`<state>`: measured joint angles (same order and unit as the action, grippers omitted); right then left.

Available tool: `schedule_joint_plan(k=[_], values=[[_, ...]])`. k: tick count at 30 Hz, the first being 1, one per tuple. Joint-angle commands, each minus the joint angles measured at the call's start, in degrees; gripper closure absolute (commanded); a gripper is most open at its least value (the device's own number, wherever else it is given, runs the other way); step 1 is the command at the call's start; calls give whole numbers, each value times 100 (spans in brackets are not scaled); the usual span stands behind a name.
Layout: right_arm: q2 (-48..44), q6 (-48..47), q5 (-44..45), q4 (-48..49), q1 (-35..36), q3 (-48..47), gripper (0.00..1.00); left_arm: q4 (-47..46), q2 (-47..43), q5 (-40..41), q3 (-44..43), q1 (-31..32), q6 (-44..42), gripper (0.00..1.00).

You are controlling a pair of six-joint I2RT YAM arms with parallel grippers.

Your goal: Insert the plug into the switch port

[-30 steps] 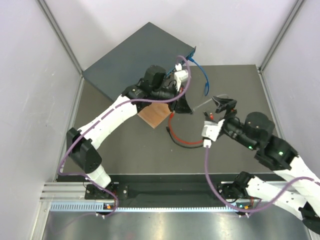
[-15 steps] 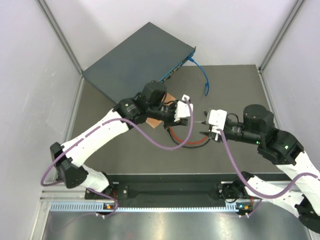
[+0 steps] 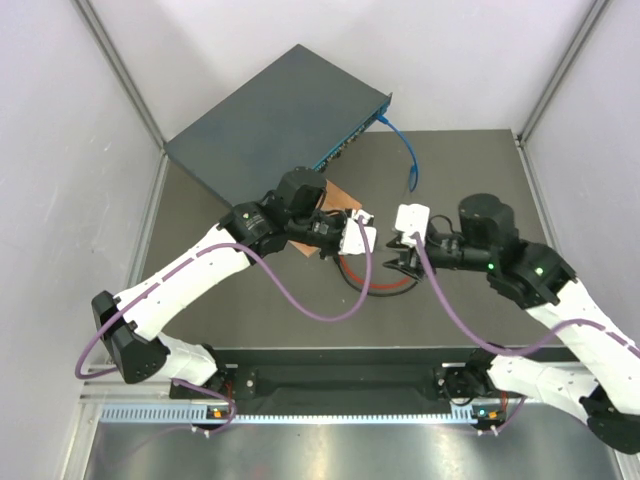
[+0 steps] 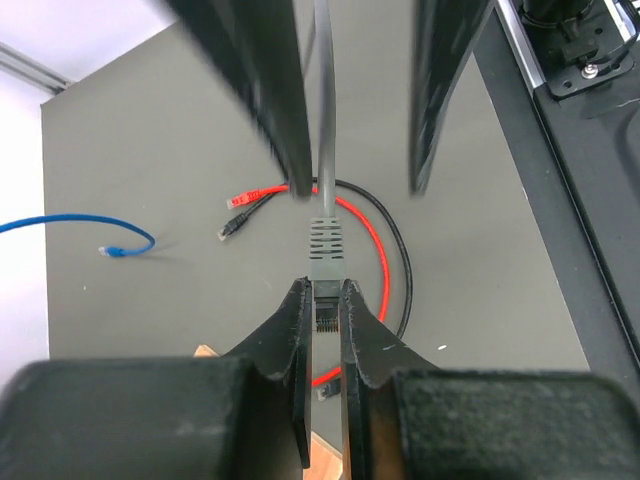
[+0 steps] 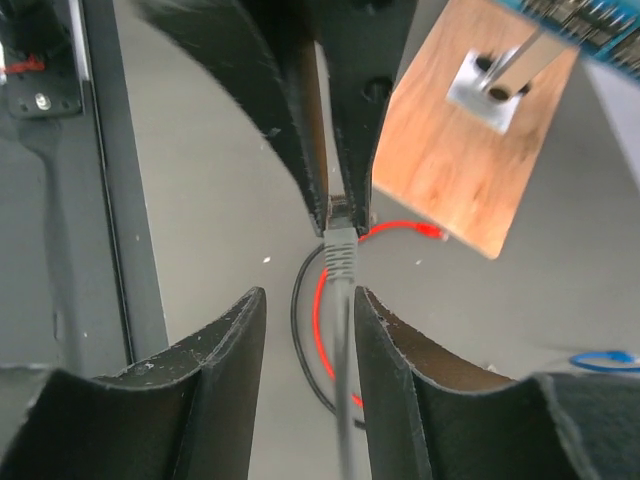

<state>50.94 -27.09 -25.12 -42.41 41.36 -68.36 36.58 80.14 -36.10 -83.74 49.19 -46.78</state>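
We see the switch (image 3: 270, 115) at the back left. Our left gripper (image 4: 322, 290) pinches the plug (image 4: 324, 250) tight, well apart from the switch. Our right gripper (image 5: 308, 295) stands partly open, jaws astride the cable (image 5: 342, 340).

Lighting's decent from where I sit. The top cam is bright and even, with what looks like soft light from overhead. The arms only drop faint, fuzzy shadows on the dark table mat (image 3: 250, 320), the white walls pick up a slight lilac cast, and the metal rail (image 3: 330, 412) at the near edge has a hot strip of glare. The frame posts lean outward toward the corners, so it has a wide-angle look.

On the left wrist cam the plug (image 4: 323, 250) is crisp, but the left gripper (image 4: 323, 295) up close is mushy and the right gripper (image 4: 360, 188) at the top is smeared.

The right wrist cam is softer all over. Its own fingers (image 5: 215, 380) are fuzzy, and the wooden board (image 5: 460, 160) and the switch (image 5: 590, 25) edge in the corner are blurred.
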Motion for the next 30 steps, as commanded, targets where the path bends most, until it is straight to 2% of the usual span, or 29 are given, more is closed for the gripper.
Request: schedule_joint_plan(k=[1,7,13,20,29,30], values=[[249,-182,-11,181,-58,-213,60,-63,-42,-222,-142,21,-287,100],[399,-270,122,321,-58,-187,63,-10,-51,-284,-142,21,-314,100],[364,-270,236,348,-58,-117,77,60,-60,-345,-98,21,-340,100],[373,-543,420,190,-58,-29,100,-1,-51,-372,-107,21,-191,100],[312,-657,745,58,-58,77,100,-160,-42,-258,-107,21,143,100],[294,-640,815,84,-58,86,100,-273,-33,-179,-98,21,248,90]])
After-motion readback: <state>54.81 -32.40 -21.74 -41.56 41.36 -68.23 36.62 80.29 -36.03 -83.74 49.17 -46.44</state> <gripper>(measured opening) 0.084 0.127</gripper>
